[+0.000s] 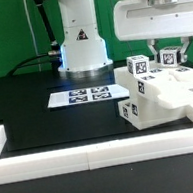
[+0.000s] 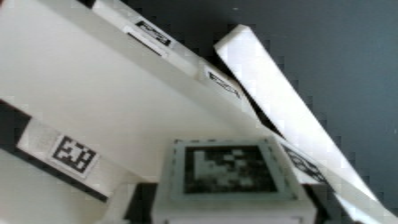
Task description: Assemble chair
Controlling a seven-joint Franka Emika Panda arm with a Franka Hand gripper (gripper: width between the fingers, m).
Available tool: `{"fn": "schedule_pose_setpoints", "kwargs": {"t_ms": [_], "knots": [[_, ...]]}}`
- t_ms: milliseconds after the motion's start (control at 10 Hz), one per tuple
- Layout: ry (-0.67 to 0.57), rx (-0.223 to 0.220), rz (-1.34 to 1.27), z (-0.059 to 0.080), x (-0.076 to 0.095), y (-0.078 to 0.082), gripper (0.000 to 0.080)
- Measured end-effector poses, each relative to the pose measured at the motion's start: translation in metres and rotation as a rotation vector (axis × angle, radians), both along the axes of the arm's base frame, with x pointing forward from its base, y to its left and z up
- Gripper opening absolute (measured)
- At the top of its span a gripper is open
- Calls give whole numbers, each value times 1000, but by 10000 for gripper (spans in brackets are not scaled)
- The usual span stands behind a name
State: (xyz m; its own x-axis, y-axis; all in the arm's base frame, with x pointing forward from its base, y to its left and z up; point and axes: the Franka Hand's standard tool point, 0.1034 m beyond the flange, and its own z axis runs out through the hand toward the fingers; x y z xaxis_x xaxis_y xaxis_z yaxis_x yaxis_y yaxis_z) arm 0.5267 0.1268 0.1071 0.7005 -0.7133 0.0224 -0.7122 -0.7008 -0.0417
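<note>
End effector (image 1: 169,57) grips tagged cube (image 1: 168,58)

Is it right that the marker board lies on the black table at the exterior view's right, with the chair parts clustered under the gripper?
Not quite: the marker board lies near the table's middle, left of the chair parts under the gripper, per the exterior view.
</note>
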Motion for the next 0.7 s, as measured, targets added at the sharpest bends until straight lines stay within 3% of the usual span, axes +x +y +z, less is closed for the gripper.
{"fn": "schedule_pose_setpoints", "kwargs": {"t_ms": [700], "knots": [[14,44,-500,0,-1,3,271]]}}
